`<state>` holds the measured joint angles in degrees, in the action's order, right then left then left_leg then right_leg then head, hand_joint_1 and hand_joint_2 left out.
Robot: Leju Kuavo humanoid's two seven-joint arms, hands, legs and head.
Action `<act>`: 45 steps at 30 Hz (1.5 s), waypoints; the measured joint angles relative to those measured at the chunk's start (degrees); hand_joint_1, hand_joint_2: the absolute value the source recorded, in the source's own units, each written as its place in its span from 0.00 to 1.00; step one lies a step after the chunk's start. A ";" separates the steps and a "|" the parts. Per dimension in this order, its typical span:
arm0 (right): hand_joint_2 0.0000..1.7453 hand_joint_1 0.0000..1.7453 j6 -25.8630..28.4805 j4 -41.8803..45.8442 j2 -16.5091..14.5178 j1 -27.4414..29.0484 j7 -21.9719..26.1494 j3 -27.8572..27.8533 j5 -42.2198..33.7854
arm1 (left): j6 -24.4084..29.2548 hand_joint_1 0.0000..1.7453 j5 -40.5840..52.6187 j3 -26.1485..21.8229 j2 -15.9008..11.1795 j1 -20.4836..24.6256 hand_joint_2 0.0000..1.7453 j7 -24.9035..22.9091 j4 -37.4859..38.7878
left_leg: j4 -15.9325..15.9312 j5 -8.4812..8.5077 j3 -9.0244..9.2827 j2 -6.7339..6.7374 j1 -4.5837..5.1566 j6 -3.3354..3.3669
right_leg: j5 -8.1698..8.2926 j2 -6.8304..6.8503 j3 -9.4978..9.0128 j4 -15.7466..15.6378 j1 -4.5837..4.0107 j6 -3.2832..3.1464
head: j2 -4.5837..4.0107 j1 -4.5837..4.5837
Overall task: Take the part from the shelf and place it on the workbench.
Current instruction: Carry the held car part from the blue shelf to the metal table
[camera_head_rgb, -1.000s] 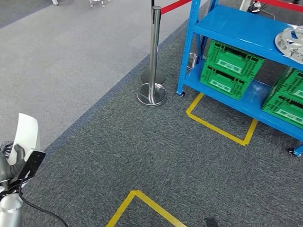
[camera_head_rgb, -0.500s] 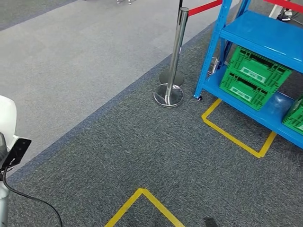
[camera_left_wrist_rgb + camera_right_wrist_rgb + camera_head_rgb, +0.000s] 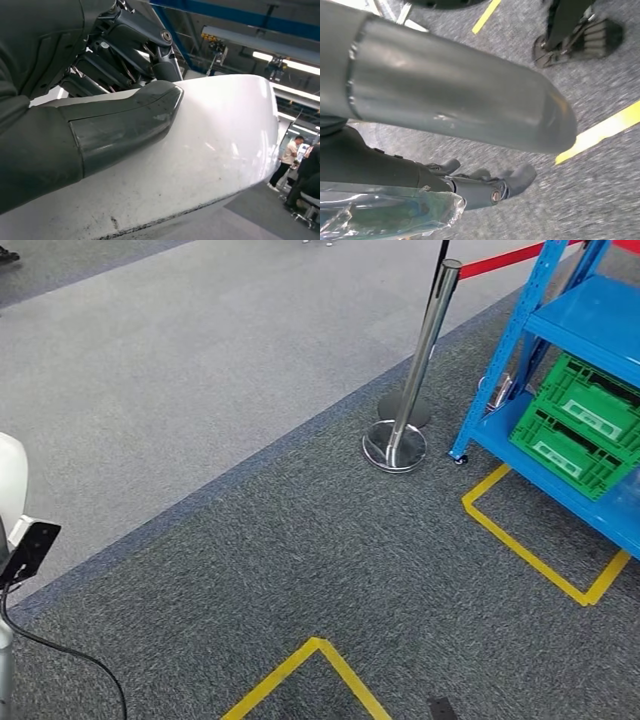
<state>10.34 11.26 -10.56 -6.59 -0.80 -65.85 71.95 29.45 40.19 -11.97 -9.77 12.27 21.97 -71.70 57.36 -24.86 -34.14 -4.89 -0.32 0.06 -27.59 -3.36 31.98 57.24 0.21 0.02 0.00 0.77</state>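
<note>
White curved part [image 3: 211, 150] sits in the left hand [image 3: 75, 125], thick grey thumb pressed flat across its face, darker fingers [image 3: 124, 45] behind it; in the head view its rounded edge [image 3: 10, 475] peeks in at the far left, above a black wrist block and trailing cable. Right hand [image 3: 463, 150] hangs low over the carpet, thumb stretched out, fingers loosely apart, a crinkled clear plastic piece [image 3: 388, 215] just beside it, held or not I cannot tell. Ahead, yellow floor tape [image 3: 540, 560], a chrome barrier post [image 3: 411, 380] with red belt, blue shelf [image 3: 581, 320] carrying a green crate [image 3: 581, 425]
</note>
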 joint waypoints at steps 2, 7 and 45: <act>0.00 0.00 -0.03 0.01 -0.07 -0.03 0.04 0.00 0.01 | 0.00 0.96 0.14 0.02 -0.27 -0.12 1.00 -0.23 -0.01 | 0.60 -0.48 -0.34 0.24 -0.13 -0.65 | 0.29 0.90 -0.34 -0.48 0.15 -0.32 | -0.01 0.09; 0.00 0.00 -0.11 0.02 -0.13 0.02 0.11 0.00 0.04 | 0.02 0.96 0.17 0.14 -0.72 -0.29 1.00 -0.53 -0.02 | 15.11 -7.25 -7.41 4.11 -0.51 -2.07 | 0.26 3.53 -0.86 -0.98 0.29 -0.89 | 0.00 0.46; 0.00 0.00 -0.71 -0.01 -0.60 0.01 0.40 0.00 0.06 | 0.01 0.96 0.61 -0.26 -1.43 -2.37 1.00 -1.21 -0.22 | 0.38 -0.56 0.25 6.95 0.24 -0.80 | -0.69 6.48 -0.94 -0.19 -0.71 0.07 | -0.01 0.25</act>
<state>9.63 11.26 -11.15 -6.57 -0.40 -65.85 72.02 29.46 40.80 -12.23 -11.20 9.90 20.75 -71.92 57.74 -25.42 -33.90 2.06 -0.08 -0.74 -28.27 3.12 31.05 57.05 -0.50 0.09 -0.01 1.02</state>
